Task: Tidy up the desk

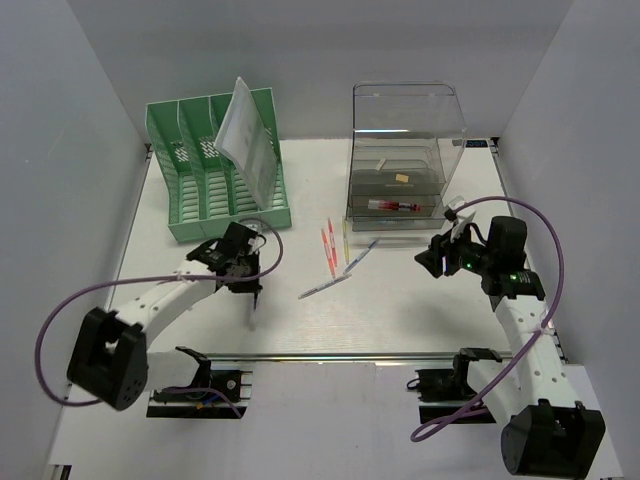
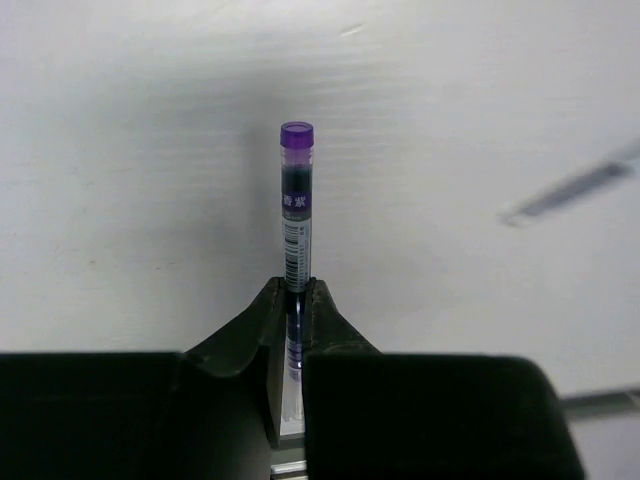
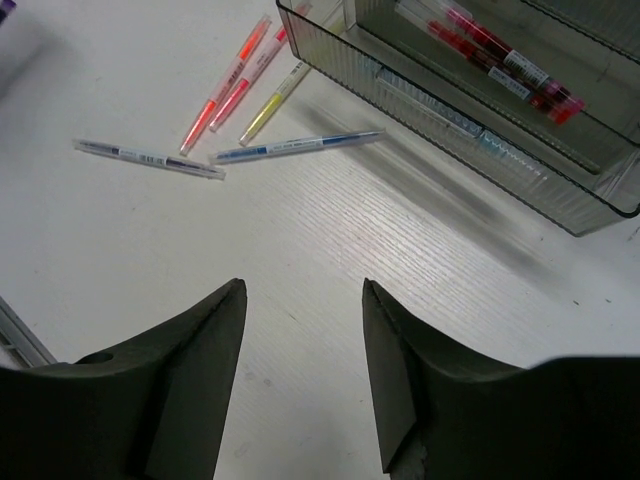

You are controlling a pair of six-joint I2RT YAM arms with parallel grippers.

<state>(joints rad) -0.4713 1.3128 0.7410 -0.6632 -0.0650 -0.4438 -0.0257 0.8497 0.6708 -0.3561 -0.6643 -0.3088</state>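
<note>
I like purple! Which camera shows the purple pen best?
The left wrist view. The purple pen stands in the middle, cap and label sharp, pinched in the left gripper. The top external view shows only a thin sliver below that gripper. The right wrist view shows other pens, and just the tip of this one.

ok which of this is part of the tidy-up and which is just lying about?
Job: purple pen in the left gripper; loose pens on the desk; clear drawer box holding red pens.
Likely bystanders: green file rack with its sheet; metal rail; arm cables.
</note>
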